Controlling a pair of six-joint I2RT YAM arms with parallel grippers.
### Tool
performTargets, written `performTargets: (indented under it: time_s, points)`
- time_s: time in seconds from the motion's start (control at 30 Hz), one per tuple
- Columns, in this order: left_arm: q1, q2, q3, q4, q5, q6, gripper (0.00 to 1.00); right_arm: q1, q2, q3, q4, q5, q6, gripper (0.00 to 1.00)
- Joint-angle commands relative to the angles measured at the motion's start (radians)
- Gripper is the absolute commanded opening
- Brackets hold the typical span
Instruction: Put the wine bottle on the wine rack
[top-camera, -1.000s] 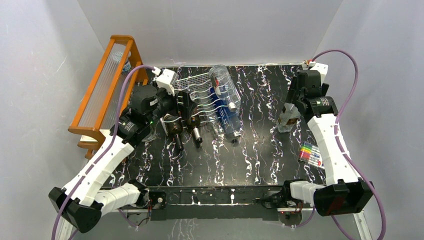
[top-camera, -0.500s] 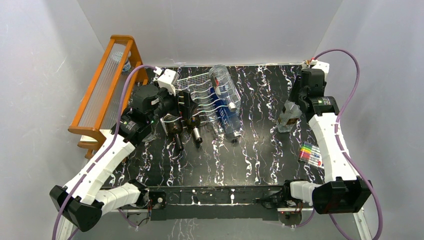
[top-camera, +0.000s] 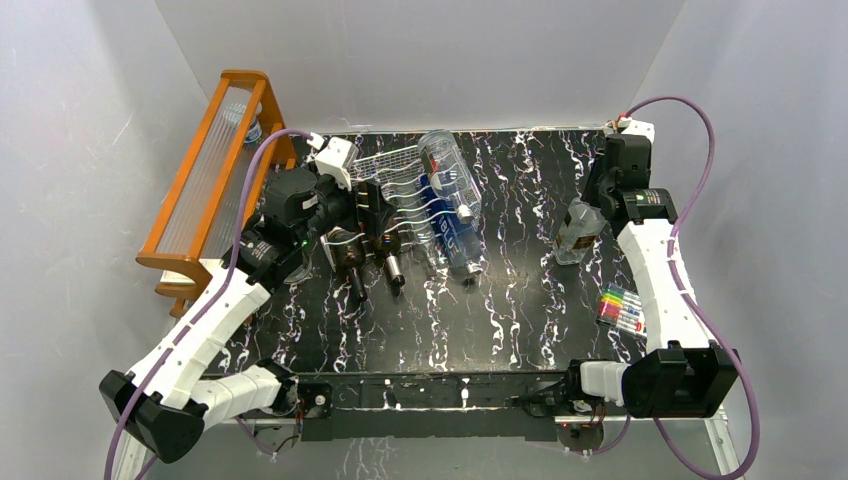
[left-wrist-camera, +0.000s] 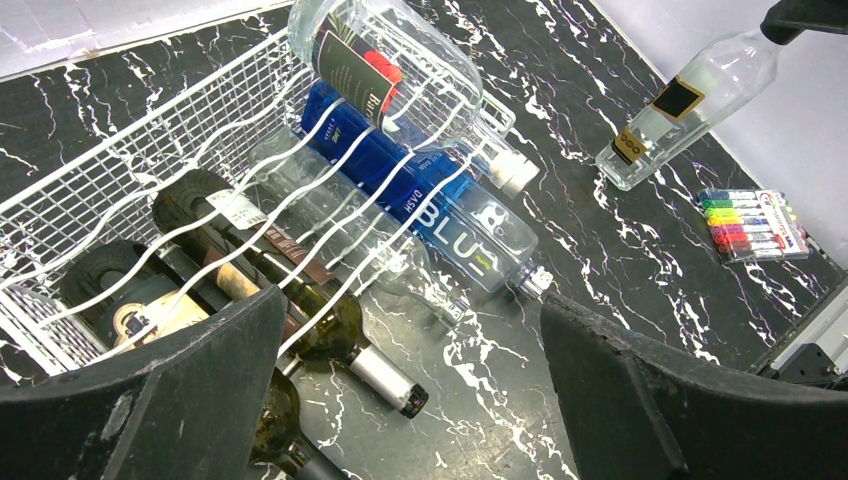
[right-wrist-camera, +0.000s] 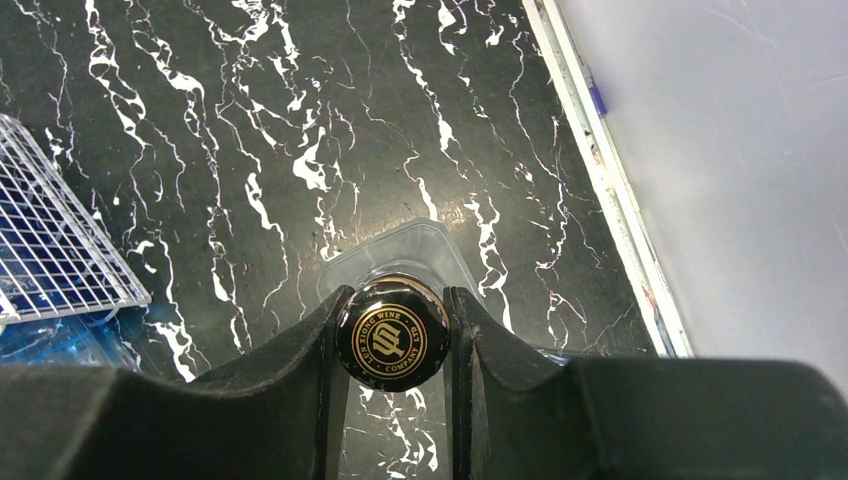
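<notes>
The wine bottle (top-camera: 578, 232) is clear and square-sided, with gold-and-black labels and a black cap (right-wrist-camera: 392, 340). It stands on the black marble table at the right. My right gripper (right-wrist-camera: 398, 300) is shut on the cap from above, one finger on each side. In the top view the right gripper (top-camera: 592, 205) sits over the bottle's neck. The left wrist view shows the same wine bottle (left-wrist-camera: 690, 105). The silver-white wine rack (top-camera: 392, 163) lies at the back left and holds several bottles. My left gripper (left-wrist-camera: 410, 400) hangs open over the wine rack (left-wrist-camera: 130, 150), at its near end.
A tall orange wooden shelf (top-camera: 205, 180) leans at the far left. A pack of colour markers (top-camera: 622, 310) lies near the right edge, in front of the bottle. The table's right rim (right-wrist-camera: 600, 190) and the white wall run close beside the bottle.
My right gripper's fingers have closed in on the bottle's cap, and the right wrist has shifted slightly toward the back. The left arm has stayed still.
</notes>
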Motion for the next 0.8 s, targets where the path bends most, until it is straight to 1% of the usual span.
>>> performTargets:
  time_s: [0.0,0.1,0.13,0.4,0.57,0.77]
  points:
    - [0.006,-0.010,0.042,0.012,0.012,-0.002,0.98,-0.007,-0.010,0.018,0.067,-0.074,-0.020,0.12]
    - [0.007,-0.011,0.041,0.014,0.012,-0.002,0.98,-0.007,-0.014,0.031,0.097,-0.151,-0.006,0.02]
    - [0.006,-0.010,0.039,0.015,0.012,-0.003,0.98,-0.007,-0.013,0.039,0.110,-0.173,0.003,0.00]
    - [0.006,-0.009,0.044,0.005,0.015,-0.008,0.98,-0.005,0.012,0.058,0.274,-0.308,0.100,0.00]
    - [0.007,-0.004,0.034,0.006,0.027,-0.024,0.98,0.036,0.049,0.055,0.383,-0.256,0.099,0.00]
    - [0.006,0.006,0.034,0.014,0.036,-0.034,0.98,0.135,0.060,0.007,0.504,-0.142,0.068,0.00]
